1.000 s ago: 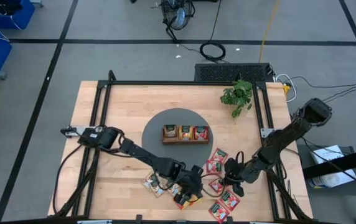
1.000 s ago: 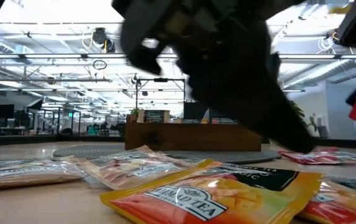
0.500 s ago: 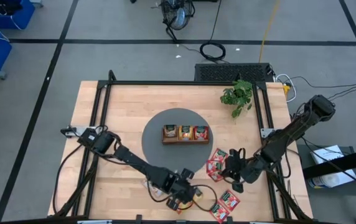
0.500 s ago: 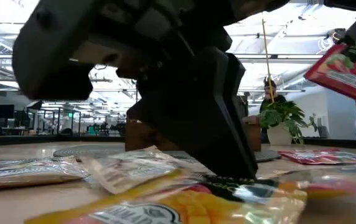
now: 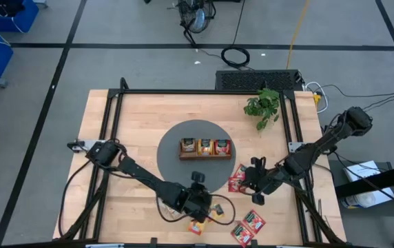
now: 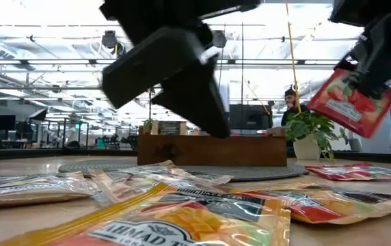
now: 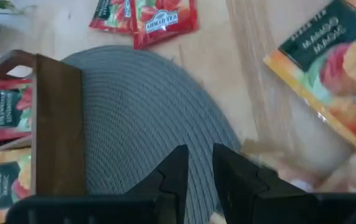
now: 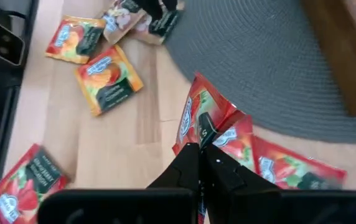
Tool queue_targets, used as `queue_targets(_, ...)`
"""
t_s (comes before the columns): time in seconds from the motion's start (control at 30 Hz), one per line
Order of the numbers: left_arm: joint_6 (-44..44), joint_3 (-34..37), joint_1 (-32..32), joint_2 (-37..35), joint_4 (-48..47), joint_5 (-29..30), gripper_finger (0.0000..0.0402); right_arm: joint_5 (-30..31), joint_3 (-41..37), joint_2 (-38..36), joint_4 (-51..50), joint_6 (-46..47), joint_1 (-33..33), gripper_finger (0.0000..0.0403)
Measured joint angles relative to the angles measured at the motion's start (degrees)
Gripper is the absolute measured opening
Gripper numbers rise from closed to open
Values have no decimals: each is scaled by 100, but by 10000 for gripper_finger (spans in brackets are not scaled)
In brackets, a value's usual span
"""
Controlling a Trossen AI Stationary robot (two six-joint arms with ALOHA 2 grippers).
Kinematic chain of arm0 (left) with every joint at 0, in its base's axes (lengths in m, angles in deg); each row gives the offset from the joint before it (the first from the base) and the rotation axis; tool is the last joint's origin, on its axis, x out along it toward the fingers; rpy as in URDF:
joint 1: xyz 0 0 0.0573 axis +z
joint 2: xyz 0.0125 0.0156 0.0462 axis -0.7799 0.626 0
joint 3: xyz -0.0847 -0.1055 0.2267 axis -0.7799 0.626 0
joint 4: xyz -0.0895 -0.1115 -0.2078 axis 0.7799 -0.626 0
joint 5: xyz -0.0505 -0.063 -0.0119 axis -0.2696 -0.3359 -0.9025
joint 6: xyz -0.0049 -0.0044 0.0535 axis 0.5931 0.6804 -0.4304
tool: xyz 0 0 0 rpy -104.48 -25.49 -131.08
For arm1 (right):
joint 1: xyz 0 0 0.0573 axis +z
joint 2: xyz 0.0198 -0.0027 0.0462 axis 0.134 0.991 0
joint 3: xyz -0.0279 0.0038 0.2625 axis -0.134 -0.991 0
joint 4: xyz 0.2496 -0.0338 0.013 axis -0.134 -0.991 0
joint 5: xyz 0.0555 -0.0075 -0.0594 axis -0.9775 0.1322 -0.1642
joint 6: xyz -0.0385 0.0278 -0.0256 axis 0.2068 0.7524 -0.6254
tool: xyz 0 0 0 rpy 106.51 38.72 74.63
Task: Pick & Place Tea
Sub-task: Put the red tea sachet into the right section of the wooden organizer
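Note:
Loose tea sachets lie flat on the table near its front edge: red ones (image 5: 238, 178), (image 5: 255, 220) and orange ones (image 5: 198, 226), (image 6: 182, 229). A brown wooden tray (image 5: 205, 147) with sachets in its compartments stands on a round grey mat (image 5: 176, 162). My left gripper (image 5: 200, 182) hovers over the mat's near edge (image 7: 140, 130). Its fingers (image 7: 177, 167) stand a narrow gap apart with nothing between them. My right gripper (image 5: 252, 182) is raised right of the mat, shut on a red sachet (image 6: 356, 102). My right gripper pinches the red sachet by one edge (image 8: 203, 140) between its two fingers, slanting down from the table's right. The sachet is lifted clear of the table and hangs tilted below the fingers (image 6: 376, 65); its free end (image 8: 210, 112) sticks out ahead of them.
A potted plant (image 5: 262, 105) stands at the back right. A black frame (image 5: 114, 103) runs around the tabletop. More sachets (image 6: 31, 188) lie scattered on the front part of the table. A person (image 6: 294, 102) shows in the room behind.
My left gripper has risen from the orange sachets at the near edge, gone toward the tray and turned. An orange sachet there has shifted on the table. My right gripper has lifted the red sachet higher and carried it a little toward the far edge.

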State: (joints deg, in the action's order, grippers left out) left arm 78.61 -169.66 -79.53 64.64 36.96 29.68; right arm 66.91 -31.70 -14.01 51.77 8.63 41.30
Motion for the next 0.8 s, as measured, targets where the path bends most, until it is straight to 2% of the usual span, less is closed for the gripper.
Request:
queue_targets(0.13,-79,920,-83,-503,575,48,81,23,618,-9,-1016,-284,-324,0)
queue_targets(0.23,182,1661,-71,-1052,1037,119,81,187,1189,-9,-1767,-714,-625,0)
queue_targets(0.4,513,2759,-67,-1906,2013,141,81,314,2094,88,-2723,-1604,-1481,0)
queue_targets(0.53,688,3300,-143,-2426,2228,123,81,212,2898,530,-3418,-2484,-2405,0)
queue_targets(0.63,724,3593,-184,-2684,2431,133,81,-262,3418,986,-3681,-3255,-3043,0)
queue_targets(0.7,709,3719,-224,-2729,2640,129,81,-585,3665,1300,-3778,-3714,-3361,0)
queue_targets(0.8,698,3777,-288,-2728,2572,124,81,-599,3953,1813,-4018,-4071,-3661,0)
